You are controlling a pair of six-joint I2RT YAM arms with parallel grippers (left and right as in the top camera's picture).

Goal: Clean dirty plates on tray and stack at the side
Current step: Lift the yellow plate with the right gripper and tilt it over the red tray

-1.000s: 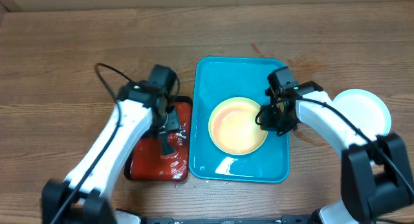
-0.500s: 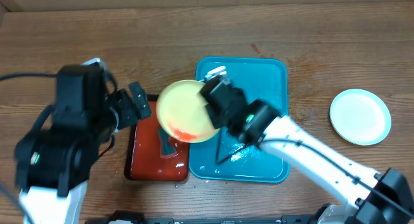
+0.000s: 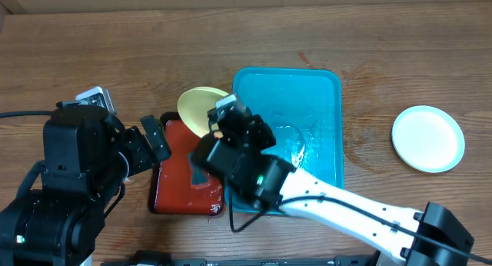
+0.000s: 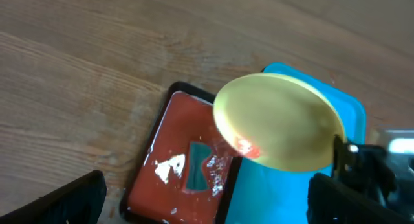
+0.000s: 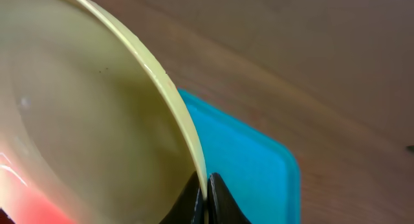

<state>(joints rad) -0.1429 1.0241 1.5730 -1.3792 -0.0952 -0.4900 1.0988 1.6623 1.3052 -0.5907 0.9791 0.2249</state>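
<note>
The brown counter [image 3: 77,51] carries the blue tray [image 3: 319,97] at centre, wet and bare of plates. A smaller red tray [image 3: 173,193] sits touching its 9 o'clock side. A white plate [image 3: 427,138] lies flat on the wood, well apart at the blue tray's 3 o'clock.

The yellow plate [image 3: 198,104] is off the blue tray. It hangs tilted over the red tray's 12 o'clock end, beside the blue tray's 10 o'clock corner. The right pincer [image 5: 207,197] is clamped narrow on its rim, with the plate spreading away toward 10 o'clock in the right wrist view.

The left pincer [image 3: 156,139] stands wide and holds nothing, at 9 o'clock from the plate and near it. That arm is the closer one to the red tray, so it seems better placed for any wiping.

An orange-red smear [image 4: 244,146] sits on the plate's low edge, which faces the red tray. A small teal piece [image 4: 197,175] lies in that tray among white flecks, but I cannot tell what it is. No third plate shows, and the right arm hides the blue tray's 7 o'clock corner.
</note>
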